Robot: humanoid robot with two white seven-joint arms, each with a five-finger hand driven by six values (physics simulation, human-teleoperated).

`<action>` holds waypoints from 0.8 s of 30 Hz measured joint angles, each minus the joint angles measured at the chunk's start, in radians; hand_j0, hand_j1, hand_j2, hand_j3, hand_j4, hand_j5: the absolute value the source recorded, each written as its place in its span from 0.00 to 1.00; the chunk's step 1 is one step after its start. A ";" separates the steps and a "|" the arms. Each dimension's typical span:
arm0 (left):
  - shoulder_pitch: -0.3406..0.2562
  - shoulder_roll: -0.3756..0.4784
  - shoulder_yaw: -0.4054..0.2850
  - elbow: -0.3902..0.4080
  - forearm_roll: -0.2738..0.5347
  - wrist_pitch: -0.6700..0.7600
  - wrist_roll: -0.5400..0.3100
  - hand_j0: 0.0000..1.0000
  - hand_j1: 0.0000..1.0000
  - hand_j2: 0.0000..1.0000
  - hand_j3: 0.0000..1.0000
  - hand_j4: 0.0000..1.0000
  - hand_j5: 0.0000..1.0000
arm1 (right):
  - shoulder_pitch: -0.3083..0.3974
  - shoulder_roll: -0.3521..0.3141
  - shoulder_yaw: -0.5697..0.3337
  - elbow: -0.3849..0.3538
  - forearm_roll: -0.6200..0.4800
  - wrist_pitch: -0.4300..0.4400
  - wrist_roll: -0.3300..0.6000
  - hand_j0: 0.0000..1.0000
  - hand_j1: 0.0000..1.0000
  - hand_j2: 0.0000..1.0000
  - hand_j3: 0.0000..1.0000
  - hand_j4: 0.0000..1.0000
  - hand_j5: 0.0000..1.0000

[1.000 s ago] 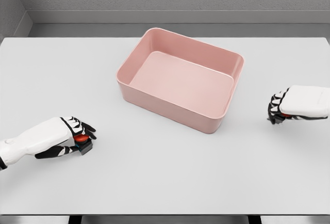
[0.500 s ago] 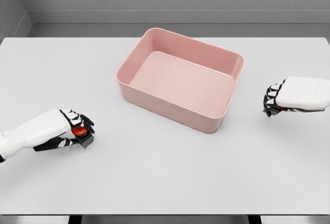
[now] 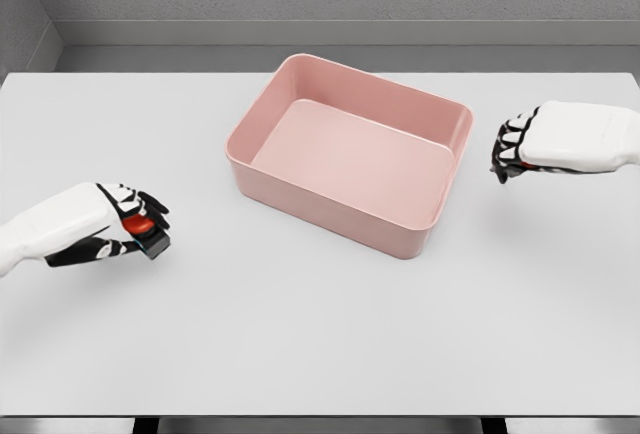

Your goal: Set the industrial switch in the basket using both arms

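Switches are sitting in both hands, well apart on opposite sides of the pink basket (image 3: pixel 350 159). The left hand (image 3: pixel 110 226) is gripping an industrial switch (image 3: pixel 143 231), its fingers wrapping a dark housing with a red button showing on top; hand and switch are hovering over the white table (image 3: pixel 320 344), off to the basket's lower left. The right hand (image 3: pixel 525 149) is hanging just beside the basket's right wall, fingers clenching around something dark, probably a second switch, though the hand is hiding nearly all of it and I cannot tell for sure.

Of the two, the right hand is lying much nearer the basket: its load seems to need only a short move leftward over the rim, since the open cavity lies directly to its left. The left hand's switch has the basket up and to its right, with bare tabletop between, so a longer diagonal carry looks necessary. The basket's long axis is running diagonally, from upper left to lower right, and it is holding nothing yet.
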 measured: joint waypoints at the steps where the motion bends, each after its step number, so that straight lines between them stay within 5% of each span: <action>1: -0.002 0.004 0.000 0.000 0.006 0.000 0.000 0.53 0.53 0.53 0.53 0.53 0.53 | -0.006 0.005 -0.001 0.000 0.000 0.000 0.000 0.50 0.50 0.50 0.50 0.50 0.50; 16: -0.083 0.008 -0.002 -0.003 0.043 0.000 0.000 0.53 0.53 0.53 0.53 0.53 0.53 | -0.064 0.097 -0.023 0.004 0.001 0.000 0.001 0.50 0.50 0.50 0.50 0.50 0.50; 24: -0.130 -0.017 -0.008 -0.008 0.048 0.000 0.000 0.53 0.53 0.53 0.53 0.53 0.53 | -0.083 0.220 -0.023 0.035 0.007 0.000 0.040 0.50 0.50 0.50 0.50 0.50 0.50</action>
